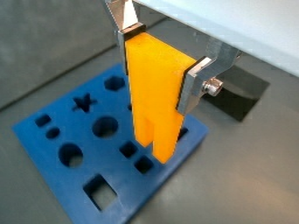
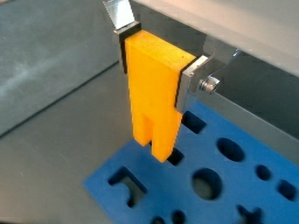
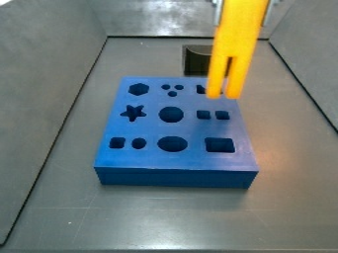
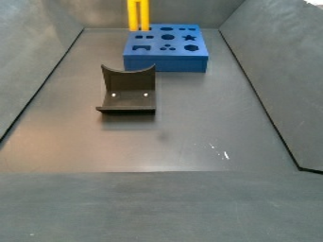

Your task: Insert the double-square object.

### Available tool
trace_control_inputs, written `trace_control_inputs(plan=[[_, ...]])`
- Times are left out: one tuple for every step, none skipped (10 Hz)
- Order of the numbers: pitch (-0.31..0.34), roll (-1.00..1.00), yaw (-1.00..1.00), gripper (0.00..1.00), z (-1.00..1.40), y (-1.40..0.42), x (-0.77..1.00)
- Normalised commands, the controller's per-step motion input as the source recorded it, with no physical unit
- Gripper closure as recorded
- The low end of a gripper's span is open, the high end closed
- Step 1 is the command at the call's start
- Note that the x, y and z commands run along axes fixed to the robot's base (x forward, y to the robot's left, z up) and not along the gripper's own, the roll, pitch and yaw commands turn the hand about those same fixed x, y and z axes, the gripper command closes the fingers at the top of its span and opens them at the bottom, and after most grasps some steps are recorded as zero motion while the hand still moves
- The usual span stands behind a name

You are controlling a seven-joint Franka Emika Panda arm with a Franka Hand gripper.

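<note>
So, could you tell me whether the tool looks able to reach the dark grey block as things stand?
Probably not yet: the tool is shut on the double-square object over the blue board, while the dark grey block sits apart, unobstructed.

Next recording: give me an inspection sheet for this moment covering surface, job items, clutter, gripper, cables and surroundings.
Surface: dark grey floor, bare apart from the items below.
Job items: yellow peg held upright, its lower end at the blue board near a hole along one edge; whether it has entered cannot be told.
Clutter: dark grey block with a curved notch, standing apart from the board.
Gripper: gripper above the board, silver fingers clamped on the peg's upper part.
Cables: nothing seen.
Surroundings: grey walls on the sides.
</note>
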Motion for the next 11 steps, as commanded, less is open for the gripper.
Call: trace_control_inputs(plan=[[0.1,0.11,0.12,1.0,-0.27,-0.31,0.15],[0.203,0.08,0.04,1.0,-0.29,-0.27,0.04],[0.211,0.03,0.0,1.0,-0.23,-0.09,0.0],[0.217,0.0,-0.04,1.0,-0.13,0.0,-0.17],[0.111,0.0,-0.05,1.0,-0.15,0.0,-0.39],[0.036,0.0,-0.07,1.0,-0.1,-0.03,-0.49],[0.004,0.0,-0.04,1.0,-0.04,-0.11,-0.3],[0.0,0.0,0.0,1.0,-0.05,-0.12,-0.12],[0.0,0.0,0.0,1.0,-0.15,-0.01,0.06],[0.0,0.0,0.0,1.0,-0.24,0.0,0.27],[0.039,0.0,0.0,1.0,-0.3,0.13,0.29]])
